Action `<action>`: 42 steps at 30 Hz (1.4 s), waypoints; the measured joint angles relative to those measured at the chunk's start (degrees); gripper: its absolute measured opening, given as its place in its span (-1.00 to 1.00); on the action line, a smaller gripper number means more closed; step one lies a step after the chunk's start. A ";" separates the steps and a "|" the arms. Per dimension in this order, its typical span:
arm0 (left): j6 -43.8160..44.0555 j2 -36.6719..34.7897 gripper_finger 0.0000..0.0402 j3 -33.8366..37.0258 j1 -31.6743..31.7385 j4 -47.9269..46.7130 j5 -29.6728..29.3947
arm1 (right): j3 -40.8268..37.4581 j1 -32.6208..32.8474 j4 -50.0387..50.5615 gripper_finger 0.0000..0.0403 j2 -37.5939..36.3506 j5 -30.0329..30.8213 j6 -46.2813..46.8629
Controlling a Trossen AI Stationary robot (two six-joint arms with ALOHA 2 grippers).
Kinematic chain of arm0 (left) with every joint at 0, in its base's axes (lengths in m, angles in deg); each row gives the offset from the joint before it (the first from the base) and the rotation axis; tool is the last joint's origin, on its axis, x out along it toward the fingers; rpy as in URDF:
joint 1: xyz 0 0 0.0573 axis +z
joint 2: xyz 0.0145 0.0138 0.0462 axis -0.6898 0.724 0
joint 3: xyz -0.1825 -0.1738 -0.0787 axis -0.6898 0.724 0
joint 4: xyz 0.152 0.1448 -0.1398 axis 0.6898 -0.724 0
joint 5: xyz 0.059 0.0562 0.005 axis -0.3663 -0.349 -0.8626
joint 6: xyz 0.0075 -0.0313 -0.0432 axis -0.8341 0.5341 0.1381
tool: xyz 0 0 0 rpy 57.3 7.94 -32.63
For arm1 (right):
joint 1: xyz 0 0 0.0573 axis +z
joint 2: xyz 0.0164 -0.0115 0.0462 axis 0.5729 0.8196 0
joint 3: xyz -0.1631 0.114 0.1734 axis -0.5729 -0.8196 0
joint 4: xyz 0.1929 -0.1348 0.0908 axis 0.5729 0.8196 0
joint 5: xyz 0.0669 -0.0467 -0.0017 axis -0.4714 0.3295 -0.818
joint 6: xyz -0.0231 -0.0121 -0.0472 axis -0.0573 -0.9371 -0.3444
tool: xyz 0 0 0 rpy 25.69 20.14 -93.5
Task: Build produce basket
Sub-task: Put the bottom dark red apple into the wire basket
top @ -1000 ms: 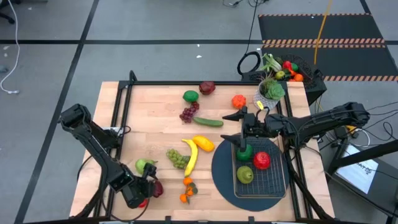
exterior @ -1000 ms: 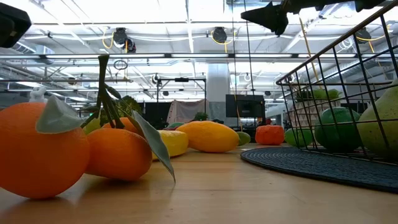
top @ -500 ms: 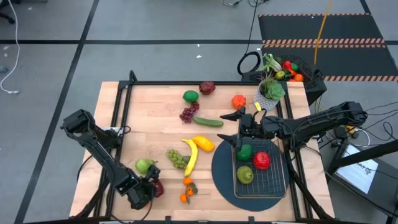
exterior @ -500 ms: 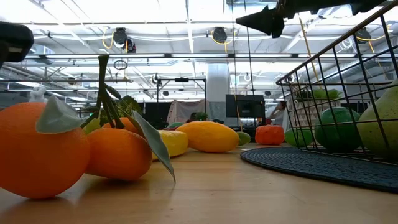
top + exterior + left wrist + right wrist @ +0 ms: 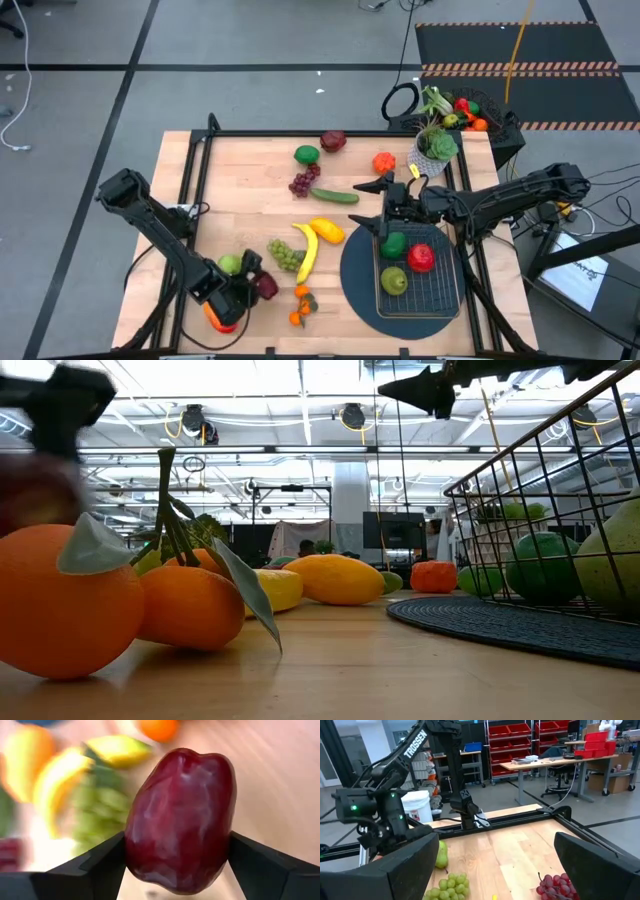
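Observation:
My left gripper, near the table's near left corner, is shut on a dark red apple. In the low view the apple is a dark red blur. The wire basket lies on a dark round mat at the near right. It holds a green fruit, a red apple and a pear. My right gripper hangs open above the basket's far end, nothing between its fingers. A banana, green grapes and oranges lie loose on the wood. My left gripper pinches the dark red apple between its two fingers, one on each of two opposite sides. The fingers slant down at it from the table's left side. The apple looks lifted clear of the table.
A green pear lies close by my left gripper. Farther off are a yellow fruit, a cucumber, purple grapes, a lime, a dark red fruit and an orange-red one. A potted plant stands far right.
My left gripper has swung toward the table's right and a little toward its far edge, turning at the wrist, and the dark red apple has gone along with it. In the low view it has come in as a blur at the left.

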 joint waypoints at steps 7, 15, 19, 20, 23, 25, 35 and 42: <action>-9.22 -7.01 0.51 -0.02 5.12 2.30 -12.01 | 0.02 0.32 -5.82 0.93 4.55 0.13 -4.54; -16.80 -10.93 0.55 -0.04 14.79 13.70 -15.82 | 2.53 2.38 -11.86 0.93 13.05 0.07 -15.31; -17.36 -10.83 0.55 -0.04 19.24 16.61 -15.80 | 5.49 4.01 -11.89 0.93 17.72 -0.12 -23.30; -17.20 -10.84 0.55 -0.04 20.26 16.94 -15.79 | 6.27 4.42 -11.87 0.93 18.85 -0.16 -25.24; -15.30 -10.82 0.55 -0.04 22.99 16.67 -15.74 | 7.74 5.50 -11.93 0.93 21.18 -0.54 -30.47; -13.58 -10.82 0.55 -0.04 24.26 16.84 -15.65 | 8.28 5.92 -12.14 0.93 22.51 -1.94 -34.00; -7.60 -10.56 0.55 -0.04 27.19 23.44 -2.22 | 10.78 6.01 -12.81 0.93 28.61 -1.75 -44.19; -6.26 -10.56 0.56 -0.04 28.18 24.28 5.58 | 11.76 5.88 -18.87 0.92 31.93 -1.63 -47.31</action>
